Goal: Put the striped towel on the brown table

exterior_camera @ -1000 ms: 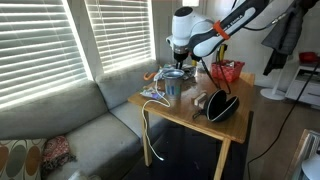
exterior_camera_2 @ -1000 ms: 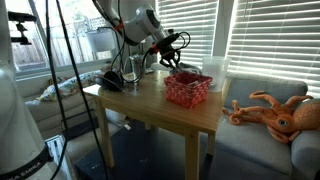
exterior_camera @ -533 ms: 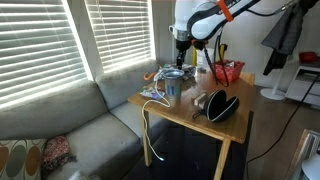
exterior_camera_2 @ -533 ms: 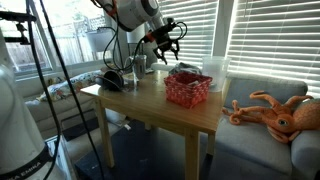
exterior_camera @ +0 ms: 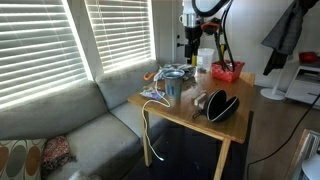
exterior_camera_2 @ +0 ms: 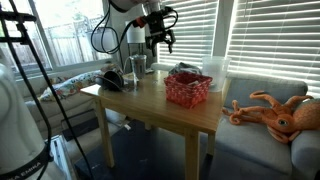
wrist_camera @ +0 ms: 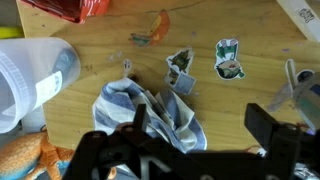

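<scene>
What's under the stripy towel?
The striped towel lies crumpled on the brown table. Bare wood shows above and beside it. Anything beneath its folds is covered, and the robot's fingers hide part of its lower edge.

On the light-brown, wood-grained brown table (wrist_camera: pixel 240 105) below my black gripper (wrist_camera: pixel 195 138), the striped towel (wrist_camera: pixel 150 115) shows pale grey-blue and white bands, and the basket (exterior_camera_2: pixel 188 88) on the table is red.
</scene>
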### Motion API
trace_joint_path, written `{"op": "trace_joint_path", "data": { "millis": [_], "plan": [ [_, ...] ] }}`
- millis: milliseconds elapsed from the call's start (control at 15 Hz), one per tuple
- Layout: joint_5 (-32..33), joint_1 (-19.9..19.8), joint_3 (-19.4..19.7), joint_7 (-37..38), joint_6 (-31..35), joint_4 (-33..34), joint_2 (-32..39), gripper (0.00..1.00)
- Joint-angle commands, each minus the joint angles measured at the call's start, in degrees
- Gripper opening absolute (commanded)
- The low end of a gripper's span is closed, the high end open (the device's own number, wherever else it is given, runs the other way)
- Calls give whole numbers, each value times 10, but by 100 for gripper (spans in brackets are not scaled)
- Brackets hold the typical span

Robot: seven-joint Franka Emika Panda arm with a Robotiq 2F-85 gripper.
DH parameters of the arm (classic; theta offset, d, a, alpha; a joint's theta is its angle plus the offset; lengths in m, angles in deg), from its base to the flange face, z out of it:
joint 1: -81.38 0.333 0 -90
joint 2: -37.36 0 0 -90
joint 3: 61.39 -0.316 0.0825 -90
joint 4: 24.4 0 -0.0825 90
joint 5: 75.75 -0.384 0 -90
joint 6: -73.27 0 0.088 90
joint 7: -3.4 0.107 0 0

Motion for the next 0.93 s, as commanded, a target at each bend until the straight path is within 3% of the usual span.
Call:
{"op": "trace_joint_path", "data": {
  "millis": [0,400,533,600,867],
  "plan": [
    [-15,-5,8,16,-61,-9,-30,100],
    [-17,-11,19,-22,-161,-11,-53,100],
    [-18,-9,20,-30,-135,-26,-65,100],
    [-3,-10,17,-10,-149,-2,-39,100],
    [-3,-10,17,-17,-147,-6,-45,100]
  ]
}}
